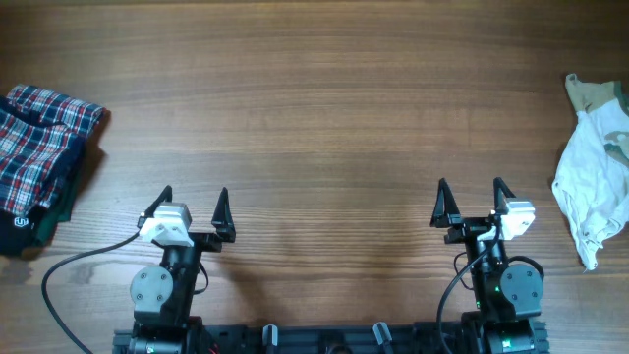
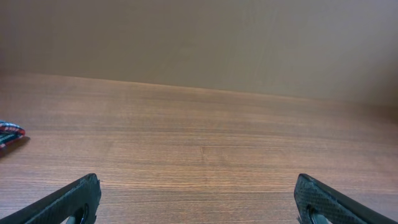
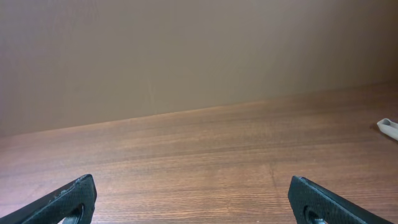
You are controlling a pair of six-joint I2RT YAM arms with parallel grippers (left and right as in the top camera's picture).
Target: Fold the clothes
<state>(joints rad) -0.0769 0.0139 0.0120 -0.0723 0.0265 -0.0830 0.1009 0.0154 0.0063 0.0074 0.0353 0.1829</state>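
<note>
Left hand [image 2: 196, 186] wide; plaid shirt [image 1: 37, 133] plain overhead, sliver from wrist.

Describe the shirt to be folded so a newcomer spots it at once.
On the wooden table, go to the left edge, past the left gripper. The shirt lies bunched there. It alone is red, navy and white plaid; a black garment touches it, and a white garment lies at the right edge.

Left gripper [image 2: 198, 182], jaws wide, over table [image 2: 205, 130]
</note>
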